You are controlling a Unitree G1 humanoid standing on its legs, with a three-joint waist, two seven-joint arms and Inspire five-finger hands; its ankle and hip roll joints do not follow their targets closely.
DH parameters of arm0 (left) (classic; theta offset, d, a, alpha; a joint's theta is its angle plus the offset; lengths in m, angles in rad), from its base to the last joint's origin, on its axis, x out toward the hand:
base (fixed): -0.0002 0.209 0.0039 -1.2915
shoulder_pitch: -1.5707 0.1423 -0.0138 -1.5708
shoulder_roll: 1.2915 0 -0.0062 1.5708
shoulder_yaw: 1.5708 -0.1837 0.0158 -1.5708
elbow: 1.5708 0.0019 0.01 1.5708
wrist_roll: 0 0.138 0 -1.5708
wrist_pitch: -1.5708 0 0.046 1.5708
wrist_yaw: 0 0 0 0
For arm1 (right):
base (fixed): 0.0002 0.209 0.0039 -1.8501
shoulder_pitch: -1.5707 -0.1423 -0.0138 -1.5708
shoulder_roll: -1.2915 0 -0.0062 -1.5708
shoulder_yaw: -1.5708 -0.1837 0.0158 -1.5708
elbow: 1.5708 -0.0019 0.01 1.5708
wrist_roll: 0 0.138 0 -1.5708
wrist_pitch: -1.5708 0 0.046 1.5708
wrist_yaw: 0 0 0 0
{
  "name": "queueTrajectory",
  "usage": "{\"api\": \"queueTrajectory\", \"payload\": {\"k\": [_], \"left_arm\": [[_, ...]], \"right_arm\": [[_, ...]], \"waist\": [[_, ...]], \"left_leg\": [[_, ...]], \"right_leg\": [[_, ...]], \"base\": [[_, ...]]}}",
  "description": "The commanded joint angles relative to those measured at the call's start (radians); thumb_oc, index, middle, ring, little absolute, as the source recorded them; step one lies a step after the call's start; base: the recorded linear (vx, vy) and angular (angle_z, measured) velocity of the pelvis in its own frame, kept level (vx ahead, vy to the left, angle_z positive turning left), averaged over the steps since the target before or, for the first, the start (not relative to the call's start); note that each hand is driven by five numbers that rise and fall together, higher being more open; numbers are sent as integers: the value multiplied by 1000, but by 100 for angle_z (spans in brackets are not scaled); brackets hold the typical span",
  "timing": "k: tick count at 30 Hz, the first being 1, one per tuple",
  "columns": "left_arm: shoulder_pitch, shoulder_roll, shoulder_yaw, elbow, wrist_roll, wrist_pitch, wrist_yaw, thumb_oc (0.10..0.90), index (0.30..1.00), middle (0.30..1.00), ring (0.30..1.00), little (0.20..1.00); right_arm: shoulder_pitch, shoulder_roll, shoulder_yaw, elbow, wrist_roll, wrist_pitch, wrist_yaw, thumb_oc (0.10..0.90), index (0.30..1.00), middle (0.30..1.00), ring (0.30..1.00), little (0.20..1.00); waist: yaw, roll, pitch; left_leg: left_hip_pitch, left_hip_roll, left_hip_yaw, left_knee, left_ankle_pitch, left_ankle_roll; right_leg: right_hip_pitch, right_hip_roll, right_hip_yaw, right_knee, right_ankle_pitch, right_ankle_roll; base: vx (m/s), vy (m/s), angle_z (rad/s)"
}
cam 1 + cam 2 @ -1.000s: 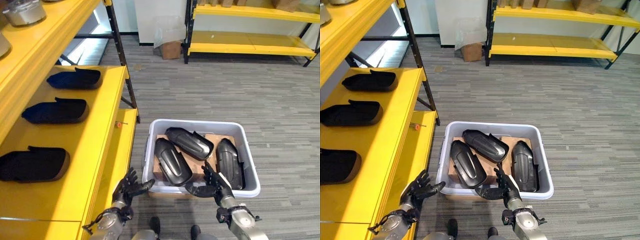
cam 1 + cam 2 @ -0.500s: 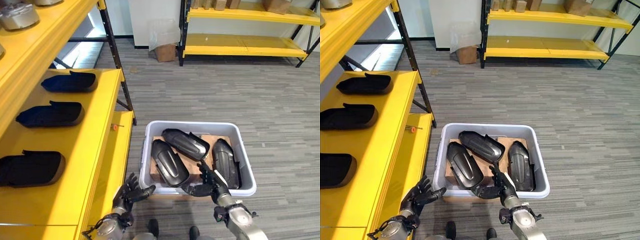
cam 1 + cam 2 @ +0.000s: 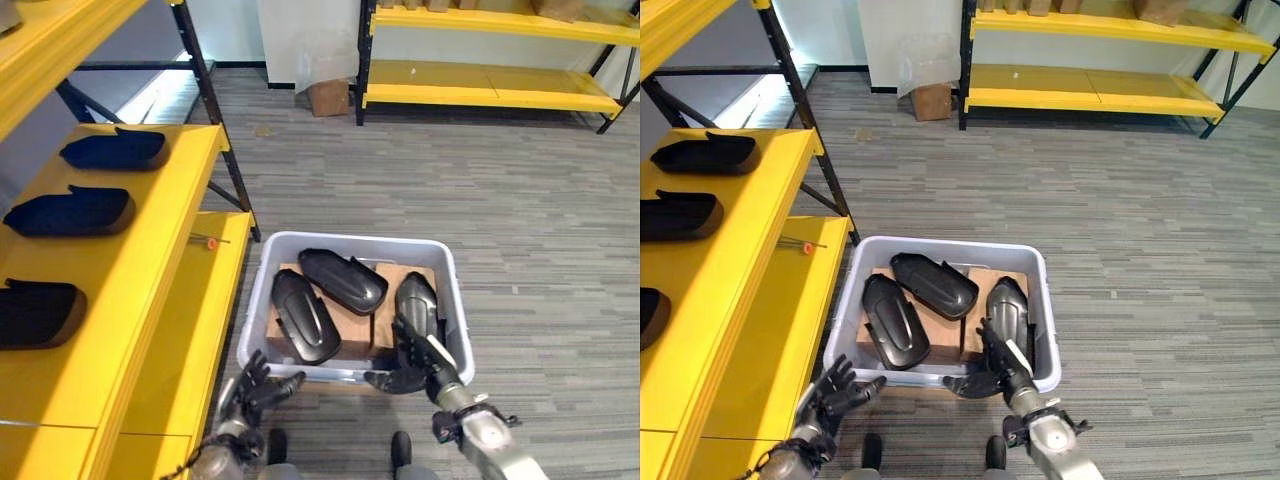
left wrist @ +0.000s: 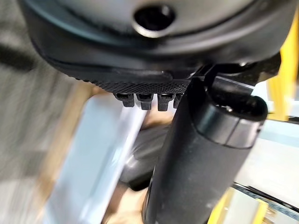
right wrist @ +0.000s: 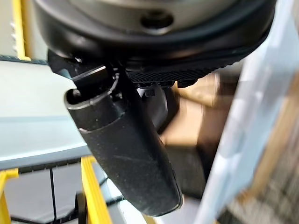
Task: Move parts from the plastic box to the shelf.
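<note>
Reaching over the near rim of the pale grey plastic box (image 3: 452,300), I am spreading my right hand (image 3: 412,360) with fingers straight and apart, holding nothing, its fingertips over the lower end of the dark glossy moulded part on the right (image 3: 420,305). Compared with a second ago the whole scene is sitting further left and slightly higher in my head views, so my camera has swung (the things themselves are not moving); against the box, though, my right hand is now further in, from the rim towards that right-hand part. Whether my fingers are touching it yet I cannot quite tell.

Two more dark moulded parts are lying in the box on brown cardboard (image 3: 366,322): one long part at the left (image 3: 304,317) and one slanted across the middle (image 3: 343,280), leaning on its neighbour. My left hand (image 3: 256,385) is hovering just outside the box's near left corner, fingers relaxed and empty.

Three dark parts are already lying on the yellow metal shelf (image 3: 160,262) to my left: far (image 3: 112,148), middle (image 3: 68,210) and near (image 3: 38,312). I judge the task roughly half done, with the next grasp only beginning. A small red-tipped pin (image 3: 208,241) is lying on the lower shelf ledge.
</note>
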Motion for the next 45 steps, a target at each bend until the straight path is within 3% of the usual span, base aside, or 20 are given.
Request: {"api": "queueTrajectory", "payload": {"k": [1, 10, 20, 25, 27, 35, 40, 45], "left_arm": [[-92, 84, 18, -121, -26, -78, -38, 900, 1000, 1000, 1000, 1000], [-101, 86, 12, -136, -30, -78, -39, 900, 1000, 1000, 1000, 1000], [-129, 122, -22, -176, -39, -97, -51, 900, 1000, 1000, 1000, 1000], [-151, 137, -28, -178, -44, -114, -58, 900, 1000, 1000, 1000, 1000], [-158, 149, -32, -187, -43, -122, -67, 900, 1000, 1000, 1000, 1000], [-152, 169, -28, -200, -36, -129, -72, 900, 1000, 1000, 1000, 1000], [-149, 170, -17, -203, -32, -133, -70, 900, 1000, 1000, 1000, 1000], [-143, 184, -3, -209, -29, -138, -63, 900, 1000, 1000, 1000, 1000]], "right_arm": [[-93, 36, -56, -209, -55, -144, -26, 900, 1000, 1000, 1000, 1000], [-248, -33, -124, -359, -185, -190, -110, 900, 1000, 1000, 1000, 1000], [-490, -116, -133, -271, -385, -165, -215, 900, 1000, 1000, 1000, 1000], [-611, -234, -93, -162, -567, -124, -223, 900, 1000, 1000, 1000, 1000], [-665, -344, -71, -98, -704, -100, -223, 900, 1000, 1000, 1000, 1000], [-715, -531, 17, 36, -875, -77, -172, 900, 1000, 1000, 1000, 1000], [-725, -597, 60, 73, -926, -76, -147, 900, 1000, 1000, 1000, 1000], [-756, -681, 130, 104, -1060, -64, -130, 900, 1000, 1000, 1000, 1000]], "waist": [[3, -50, -12], [0, -8, 28], [19, 12, 93], [40, 24, 143], [57, 33, 178], [78, 35, 248], [81, 29, 274], [91, 22, 299]], "left_leg": [[24, 10, -3, 25, -6, -102], [-14, 41, 1, -2, 39, -120], [-75, 31, 1, -3, 51, -121], [-111, 18, -6, 4, 60, -121], [-137, 11, -21, 3, 73, -125], [-187, 6, -45, -7, 97, -133], [-208, 6, -54, -13, 108, -136], [-228, 5, -64, -15, 112, -139]], "right_leg": [[-6, -89, -33, 53, 39, 10], [-80, -63, -40, 104, 17, -2], [-164, -81, -27, 130, 30, 4], [-200, -97, -25, 149, 33, 7], [-215, -107, -36, 158, 33, 8], [-248, -113, -61, 166, 38, 7], [-259, -111, -70, 163, 42, 6], [-273, -112, -78, 169, 41, 4]], "base": [[2, -128, -5], [-24, -64, 5], [-77, 13, 2], [-75, 18, 5], [-87, -4, 11], [-52, -17, 10], [-26, -29, 12], [-17, -21, 6]]}}
